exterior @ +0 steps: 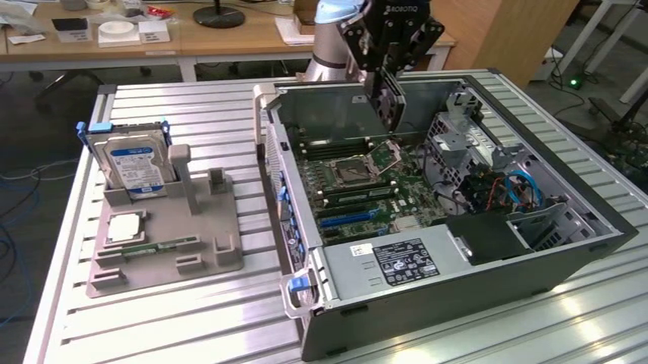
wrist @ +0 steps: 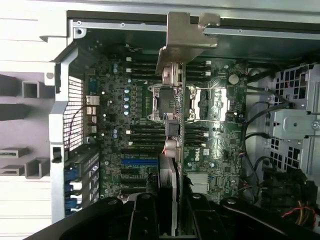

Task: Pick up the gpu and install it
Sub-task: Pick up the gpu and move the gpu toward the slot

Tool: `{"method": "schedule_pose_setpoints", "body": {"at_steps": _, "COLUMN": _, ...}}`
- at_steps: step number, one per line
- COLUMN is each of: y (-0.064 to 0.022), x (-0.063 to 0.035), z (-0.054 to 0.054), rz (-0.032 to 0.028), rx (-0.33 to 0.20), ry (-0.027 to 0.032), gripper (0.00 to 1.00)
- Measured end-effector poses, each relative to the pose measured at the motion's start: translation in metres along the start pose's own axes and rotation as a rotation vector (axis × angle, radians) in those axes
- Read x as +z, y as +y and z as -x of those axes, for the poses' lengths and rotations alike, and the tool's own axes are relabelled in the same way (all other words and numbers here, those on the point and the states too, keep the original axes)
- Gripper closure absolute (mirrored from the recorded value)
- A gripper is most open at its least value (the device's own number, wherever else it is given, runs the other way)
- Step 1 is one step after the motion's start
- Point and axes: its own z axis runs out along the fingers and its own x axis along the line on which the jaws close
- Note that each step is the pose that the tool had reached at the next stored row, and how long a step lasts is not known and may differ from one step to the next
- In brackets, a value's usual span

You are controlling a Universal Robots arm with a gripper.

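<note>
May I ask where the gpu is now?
In the exterior view, the gpu hangs in the gripper above the motherboard of the open case.

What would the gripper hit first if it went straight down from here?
The gripper carries the graphics card edge-down, so the card would probably meet the motherboard first, around the processor socket; exact spot unclear.

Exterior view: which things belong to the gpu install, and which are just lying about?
In the job: gpu, held in the gripper over the open computer case; motherboard.
Lying about: hard drive and memory stick, both on the grey holder.
</note>
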Motion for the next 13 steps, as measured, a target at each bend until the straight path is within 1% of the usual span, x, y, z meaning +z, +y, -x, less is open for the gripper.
{"method": "schedule_pose_setpoints", "body": {"at_steps": 13, "y": -0.0001, "x": 0.0009, "z": 0.030, "rz": 0.0000, "rx": 0.000, "ry": 0.0000, "gripper": 0.73}}
